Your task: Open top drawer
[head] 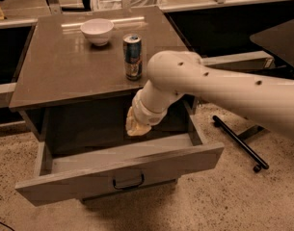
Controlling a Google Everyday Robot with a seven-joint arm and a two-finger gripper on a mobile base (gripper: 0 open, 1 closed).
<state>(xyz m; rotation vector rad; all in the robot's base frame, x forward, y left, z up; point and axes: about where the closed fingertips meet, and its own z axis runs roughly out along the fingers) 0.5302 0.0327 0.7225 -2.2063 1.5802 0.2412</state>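
Observation:
The top drawer [185, 159] of the grey-brown cabinet stands pulled well out, with its inside showing. Its flat front panel carries a small black loop handle [128, 182] at the centre. My gripper [136, 126], at the end of the thick white arm [194, 81], hangs over the drawer's inside near the middle, just below the cabinet top. It is behind the front panel and apart from the handle. No lower drawers show.
On the cabinet top [60, 71] stand a white bowl [97, 31] at the back and a drink can [132, 57] near the front edge, just above my arm. A black stand leg [239, 147] lies on the speckled floor at right.

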